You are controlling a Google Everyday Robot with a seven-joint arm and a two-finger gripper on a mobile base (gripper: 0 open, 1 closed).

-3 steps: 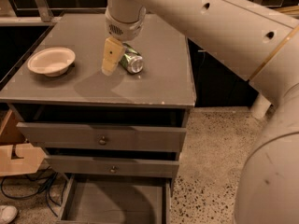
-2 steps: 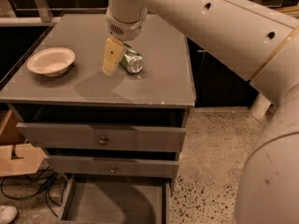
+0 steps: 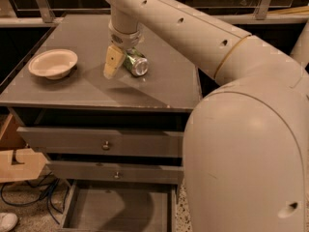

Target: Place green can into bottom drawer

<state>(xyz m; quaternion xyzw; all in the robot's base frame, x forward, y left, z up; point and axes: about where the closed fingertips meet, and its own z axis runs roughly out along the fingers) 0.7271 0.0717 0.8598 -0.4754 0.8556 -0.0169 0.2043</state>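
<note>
The green can (image 3: 135, 64) lies on its side on top of the grey cabinet (image 3: 164, 88), near the middle, with a silver end facing me. My gripper (image 3: 121, 65) comes down from above and sits at the can, with its cream tip right at the can's left side. The can rests on the cabinet top. The bottom drawer (image 3: 118, 209) is pulled out at floor level below the two upper drawers, and its grey floor shows nothing in it.
A cream bowl (image 3: 53, 63) stands on the left of the cabinet top. The two upper drawers (image 3: 104, 141) with round knobs are slightly out. My large arm fills the right side. A cardboard box (image 3: 17, 163), cables and a shoe lie on the floor at left.
</note>
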